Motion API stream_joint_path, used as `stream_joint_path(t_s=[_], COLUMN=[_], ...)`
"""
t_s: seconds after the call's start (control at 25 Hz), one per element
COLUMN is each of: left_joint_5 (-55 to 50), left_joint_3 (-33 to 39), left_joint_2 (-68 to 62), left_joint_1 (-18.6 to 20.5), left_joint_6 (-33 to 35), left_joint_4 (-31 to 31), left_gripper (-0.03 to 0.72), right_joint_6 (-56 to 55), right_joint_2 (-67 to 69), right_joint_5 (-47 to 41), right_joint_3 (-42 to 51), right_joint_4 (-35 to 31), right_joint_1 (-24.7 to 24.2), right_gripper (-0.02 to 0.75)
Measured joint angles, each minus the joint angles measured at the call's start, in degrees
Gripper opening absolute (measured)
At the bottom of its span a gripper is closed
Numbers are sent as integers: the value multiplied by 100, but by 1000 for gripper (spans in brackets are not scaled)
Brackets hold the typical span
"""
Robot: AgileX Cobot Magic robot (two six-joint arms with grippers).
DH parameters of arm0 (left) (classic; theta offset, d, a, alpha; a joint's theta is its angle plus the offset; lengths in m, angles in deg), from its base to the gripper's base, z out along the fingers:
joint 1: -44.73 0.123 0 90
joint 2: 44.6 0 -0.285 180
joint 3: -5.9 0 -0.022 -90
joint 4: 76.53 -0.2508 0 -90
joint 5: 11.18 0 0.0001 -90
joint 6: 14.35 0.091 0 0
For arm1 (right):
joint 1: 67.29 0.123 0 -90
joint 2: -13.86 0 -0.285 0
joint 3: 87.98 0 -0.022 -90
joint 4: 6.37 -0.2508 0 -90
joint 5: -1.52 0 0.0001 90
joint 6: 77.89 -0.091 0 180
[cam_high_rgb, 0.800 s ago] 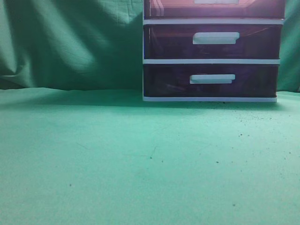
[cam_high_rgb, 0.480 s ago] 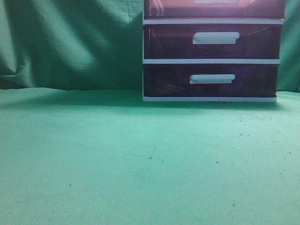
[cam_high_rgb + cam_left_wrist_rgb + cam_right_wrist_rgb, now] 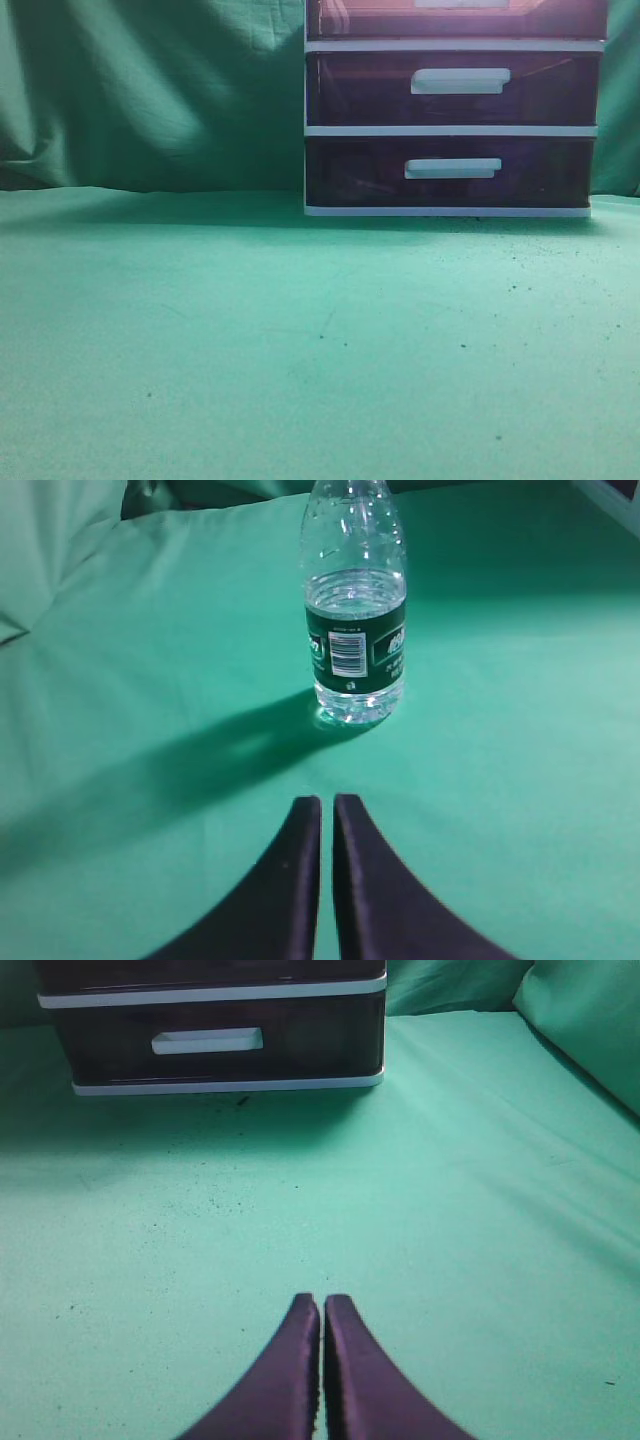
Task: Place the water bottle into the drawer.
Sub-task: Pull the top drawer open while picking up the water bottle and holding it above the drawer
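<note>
A: Where is the water bottle point(image 3: 355, 600) now?

B: Only the left wrist cam shows it. It stands upright on the green cloth point(image 3: 520, 740), at approx. 12 o'clock from the left gripper point(image 3: 327, 810), well apart from it. Clear plastic, water inside, dark green label w/ a barcode. The cap is cut off by the top edge. Its shadow falls toward 8 o'clock.

A: And the left fingers?

B: Together, only a thin slit between the two black tips. They hold nothing.

A: Right gripper point(image 3: 322, 1305)?

B: Same: the dark fingers are pressed together, nothing between them, above bare cloth. The white-framed cabinet point(image 3: 230, 1082) is at approx. 11 o'clock from it, well apart. This cam shows its lowest dark drawer w/ a white bar handle.

A: The exterior cam?

B: No arm and no bottle in it. The cabinet stands at approx. 1 o'clock of the frame, against the green backdrop point(image 3: 150, 90). The top drawer point(image 3: 370, 18), reddish-pink and translucent, is cut by the upper edge; only the lower part of it and a bit of its white handle show. It looks flush w/ the frame, i.e. closed, as far as I can see. Under it are two darker purple drawers point(image 3: 350, 90), both closed, each w/ a white handle.
</note>
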Motion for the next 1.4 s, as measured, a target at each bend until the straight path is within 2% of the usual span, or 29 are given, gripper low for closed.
stream_joint_path(t_s=[0.08, 0.24, 0.36, 0.52, 0.6, 0.68, 0.84, 0.92, 1.2, 1.32, 1.4], left_joint_5=[170, 1197, 1879, 2199, 2420, 2483, 2304, 2304, 2304, 2343, 2331], left_joint_3=[0, 0, 0, 0, 0, 0, -189, -477, -1606, -1885, -1935], left_joint_2=[0, 0, 0, 0, 0, 0, -113, -312, -1421, -1842, -2037], left_joint_1=[0, 0, 0, 0, 0, 0, -104, -320, -1503, -1856, -1943], left_joint_6=[-103, -395, -431, -442, -837, -1635, -2903, -3149, -3244, -3253, -3253], left_joint_4=[80, 654, 769, 792, 964, 984, 508, 86, -1223, -1540, -1955], left_gripper=[0, 0, 0, 0, 0, 0, 0, 0, 0, 0, 0], right_joint_6=[0, 0, 0, 0, 0, 0, 0, 0, 0, 0, 0], right_joint_2=[0, 0, 0, 0, 0, 0, 0, 0, 0, 0, 0], right_joint_5=[0, 0, 0, 0, 0, 0, 0, 0, 0, 0, 0], right_joint_3=[0, 0, 0, 0, 0, 0, 0, 0, 0, 0, 0], right_joint_4=[0, 0, 0, 0, 0, 0, 0, 0, 0, 0, 0], right_joint_1=[0, 0, 0, 0, 0, 0, 0, 0, 0, 0, 0], right_gripper=[0, 0, 0, 0, 0, 0, 0, 0, 0, 0, 0])
